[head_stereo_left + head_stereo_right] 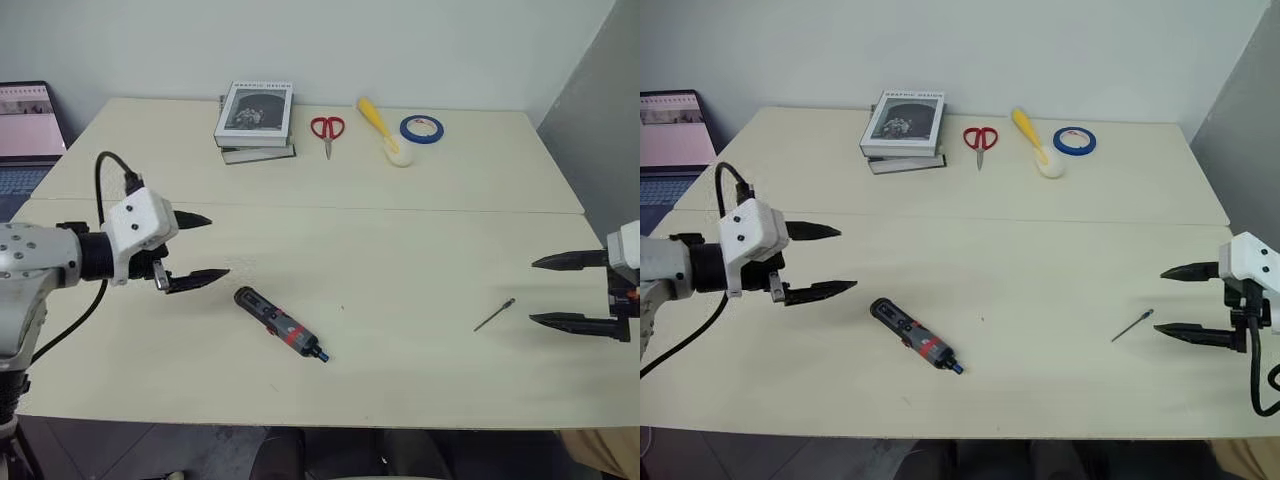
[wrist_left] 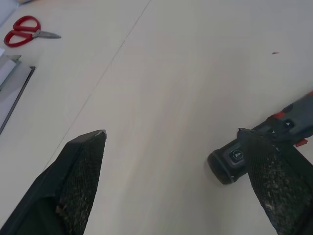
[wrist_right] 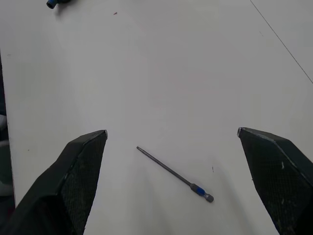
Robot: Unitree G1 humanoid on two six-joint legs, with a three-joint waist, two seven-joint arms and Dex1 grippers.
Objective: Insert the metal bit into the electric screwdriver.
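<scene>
The electric screwdriver (image 1: 280, 323), black with a red band and a blue tip, lies on the cream table (image 1: 400, 260) near the front middle. My left gripper (image 1: 210, 247) hovers open just left of its black rear end; the left wrist view has that end (image 2: 234, 161) beside one finger. The metal bit (image 1: 494, 314), a thin grey rod, lies at the right. My right gripper (image 1: 540, 291) is open and empty just right of the rod. In the right wrist view the bit (image 3: 173, 174) lies between the spread fingers, with a blue band near its thicker end.
At the table's far side lie a stack of books (image 1: 255, 120), red-handled scissors (image 1: 327, 130), a yellow-handled brush (image 1: 382, 128) and a blue tape roll (image 1: 422, 129). A laptop (image 1: 25, 130) stands off the left edge. A seam runs across the tabletop.
</scene>
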